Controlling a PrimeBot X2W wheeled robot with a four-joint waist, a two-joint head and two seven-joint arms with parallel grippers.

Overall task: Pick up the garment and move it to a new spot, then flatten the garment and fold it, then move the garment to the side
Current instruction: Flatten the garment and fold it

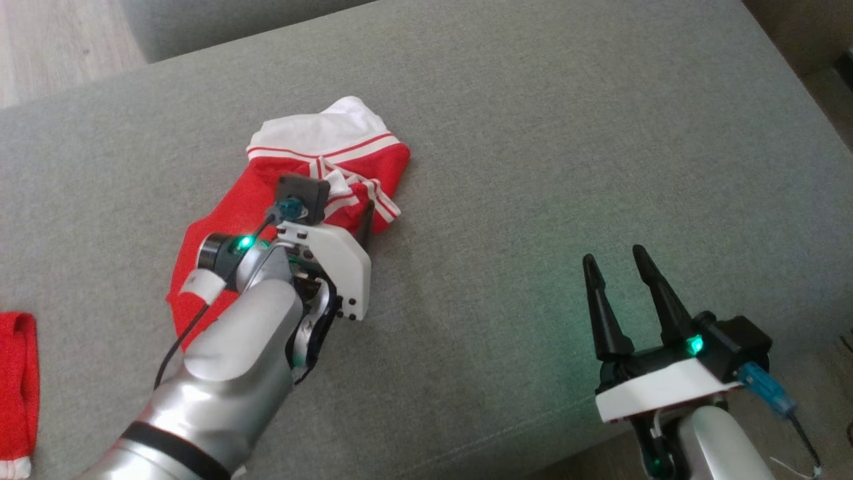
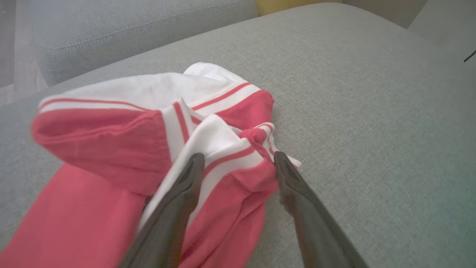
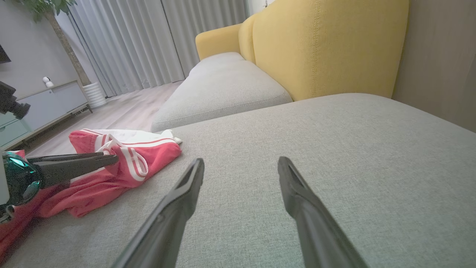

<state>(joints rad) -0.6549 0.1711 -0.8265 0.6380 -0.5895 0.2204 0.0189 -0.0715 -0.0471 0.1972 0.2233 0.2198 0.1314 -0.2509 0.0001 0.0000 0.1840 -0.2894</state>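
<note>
Surface: grey woven sofa cushion (image 1: 533, 133), broad and flat. Second grey cushion (image 3: 223, 85) just beyond its far edge.

Room, per the right wrist view: yellow sofa back (image 3: 319, 48) along the far side, pale curtains (image 3: 141, 41), wooden floor (image 3: 122, 108), low cabinet (image 3: 48, 104) against the wall, white plant pot (image 3: 93, 93) beside it.

From the head view alone: another red cloth (image 1: 16, 387) at the cushion's near left edge, well apart from the work. From the left wrist view alone: the folds at close range, a white band with thin red stripes doubled over red fabric.

Garment (image 1: 266, 180): red with white striped trim, crumpled on the left half of the cushion, white end towards the far edge, red length trailing back towards the near left.

Left gripper (image 2: 238, 158): low over the garment's right-hand side, fingers spread apart and straddling a bunched striped fold. One finger lying on the fabric, the other at the cloth's edge against the cushion. Nothing pinched.

Right gripper (image 1: 614, 257): above bare cushion towards the near right edge, well apart from the garment, fingers parted and holding nothing. Seen from its own wrist view (image 3: 241, 160) with the garment (image 3: 126, 163) off to the left, and the left gripper (image 3: 108, 159) lying across it.
</note>
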